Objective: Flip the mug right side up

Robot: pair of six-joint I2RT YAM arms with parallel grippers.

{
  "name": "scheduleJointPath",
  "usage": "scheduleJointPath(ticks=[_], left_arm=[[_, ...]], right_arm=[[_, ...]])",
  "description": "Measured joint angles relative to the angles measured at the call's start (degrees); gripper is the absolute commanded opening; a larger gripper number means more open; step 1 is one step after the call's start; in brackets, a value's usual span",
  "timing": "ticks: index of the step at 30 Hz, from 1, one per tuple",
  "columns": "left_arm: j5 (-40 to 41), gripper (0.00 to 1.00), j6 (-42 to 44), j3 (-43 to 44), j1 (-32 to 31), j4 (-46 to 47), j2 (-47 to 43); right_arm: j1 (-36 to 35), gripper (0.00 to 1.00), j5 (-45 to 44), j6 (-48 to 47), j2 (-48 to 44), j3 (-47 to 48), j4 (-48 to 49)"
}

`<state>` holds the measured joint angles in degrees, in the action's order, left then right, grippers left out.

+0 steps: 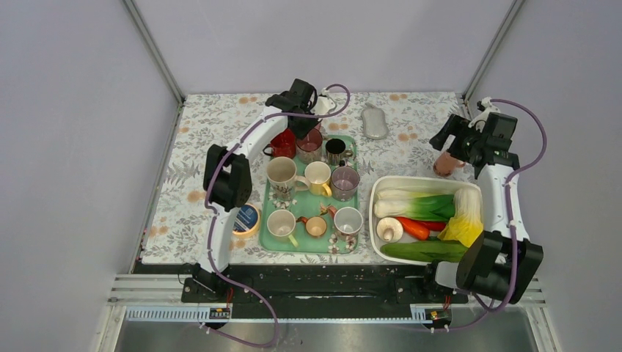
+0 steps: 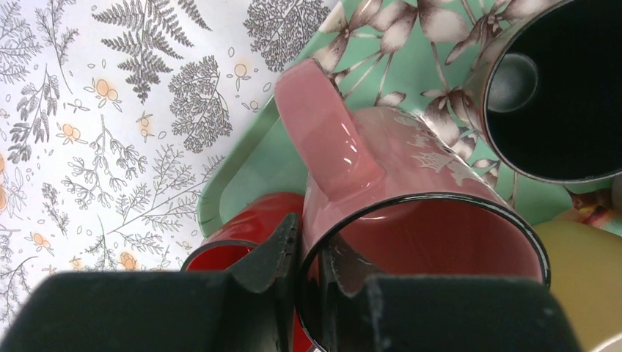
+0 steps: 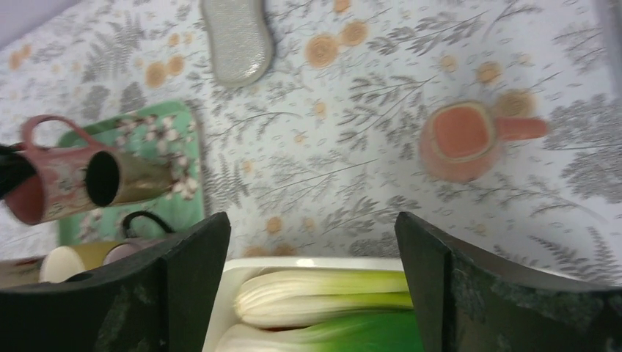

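We are clenching the left pincer (image 2: pixel 308 253) on the pink mug (image 2: pixel 411 158) by its rim, aiming to set it level and avoiding the dark mug (image 2: pixel 557 95) at two o'clock.

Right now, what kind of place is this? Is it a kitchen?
Probably a robot practice booth, not a kitchen: plain walls close in a flowery table with two robot arms, a tray of mugs and a tub of vegetables.

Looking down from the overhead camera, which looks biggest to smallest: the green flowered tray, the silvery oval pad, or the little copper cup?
Largest is the green flowered tray, then the silvery oval pad, and smallest the little copper cup. No close calls.
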<state>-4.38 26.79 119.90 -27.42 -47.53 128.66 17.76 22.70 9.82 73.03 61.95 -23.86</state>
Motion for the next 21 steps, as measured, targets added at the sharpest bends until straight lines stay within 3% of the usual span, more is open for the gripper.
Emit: scheduleJointPath(ticks=[4, 13, 17, 21], left_arm=[[0.15, 0.29, 0.17, 1.49, 0.0, -0.02, 0.96], [-0.13, 0.67, -0.37, 2.38, 0.85, 3.45, 0.79], [-0.85, 0.73, -0.68, 2.38, 1.14, 4.17, -0.44], [-2.75, 0.75, -0.72, 2.16, 1.27, 3.96, -4.0]], right_arm=[[0.0, 1.0, -5.4, -3.04, 5.88, 5.03, -2.86], [0.0, 0.99, -14.01, -12.13, 21.99, 14.38, -9.29], [0.02, 0.99, -12.31, -22.27, 23.91, 15.56, -9.64], [0.09, 0.99, -6.38, -40.94, 23.91, 15.54, -7.26]])
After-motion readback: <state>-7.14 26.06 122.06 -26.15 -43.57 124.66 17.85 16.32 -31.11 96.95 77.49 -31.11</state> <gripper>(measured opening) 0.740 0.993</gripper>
